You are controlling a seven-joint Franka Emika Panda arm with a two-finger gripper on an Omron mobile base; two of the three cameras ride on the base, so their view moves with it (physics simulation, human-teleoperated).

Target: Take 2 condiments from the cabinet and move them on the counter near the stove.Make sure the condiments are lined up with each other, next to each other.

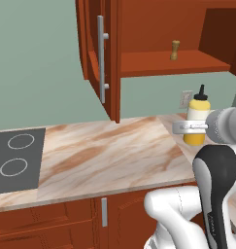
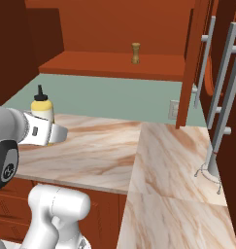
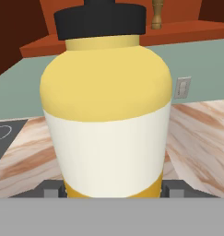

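Note:
My gripper (image 1: 190,128) (image 2: 47,133) is shut on the yellow squeeze bottle (image 1: 198,110) (image 2: 42,109) (image 3: 106,115), which has a black nozzle and stands upright over the right part of the marble counter (image 1: 105,155). Its base shows below the fingers, but I cannot tell whether it touches the counter. The tan wooden shaker (image 1: 175,50) (image 2: 135,53) (image 3: 156,16) stands on the shelf of the open wall cabinet (image 1: 158,67). The stove (image 1: 17,158) (image 3: 2,134) lies at the far left of the counter, well away from the bottle.
The cabinet door (image 1: 96,53) with its silver bar handle hangs open over the counter's middle. A wall outlet (image 1: 186,99) (image 2: 174,109) sits behind the bottle. Tall silver handles (image 2: 226,73) and a small wire stand (image 2: 211,171) are at the counter's right corner.

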